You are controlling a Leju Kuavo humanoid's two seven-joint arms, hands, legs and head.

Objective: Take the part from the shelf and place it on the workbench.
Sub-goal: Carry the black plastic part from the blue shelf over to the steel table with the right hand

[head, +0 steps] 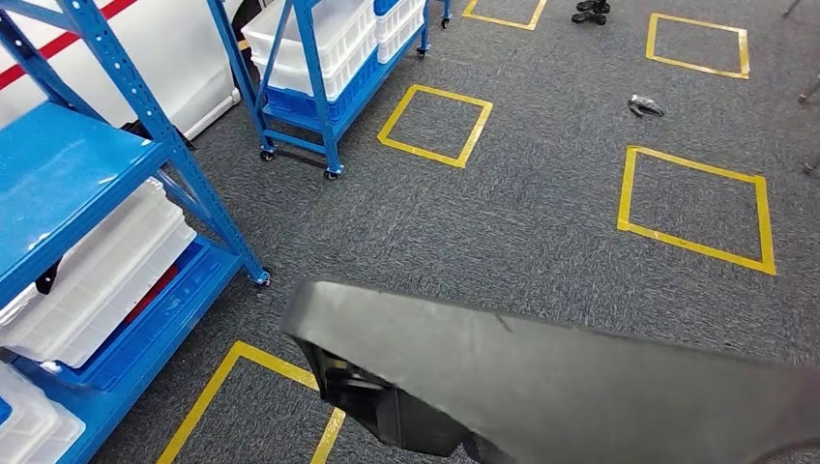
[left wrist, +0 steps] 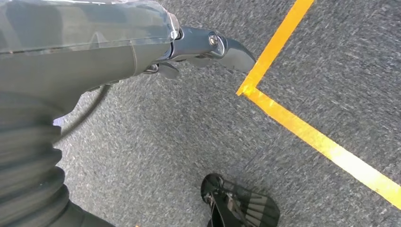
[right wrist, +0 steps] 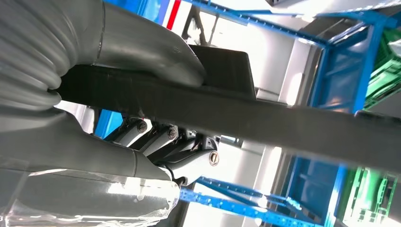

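A blue shelf [head: 92,184] with white bins [head: 92,275] is seen at the left, with carpet floor [head: 541,208] and yellow tape squares [head: 698,205] beyond. The left hand [left wrist: 208,49] hangs over the floor with nothing in it, fingers loosely apart. The dark part [head: 561,382] is carried low across the head view, clamped between thumb and fingers of the right hand [right wrist: 156,118]. Removal from the shelf is judged done; the surface is yet to be reached and the part set down.
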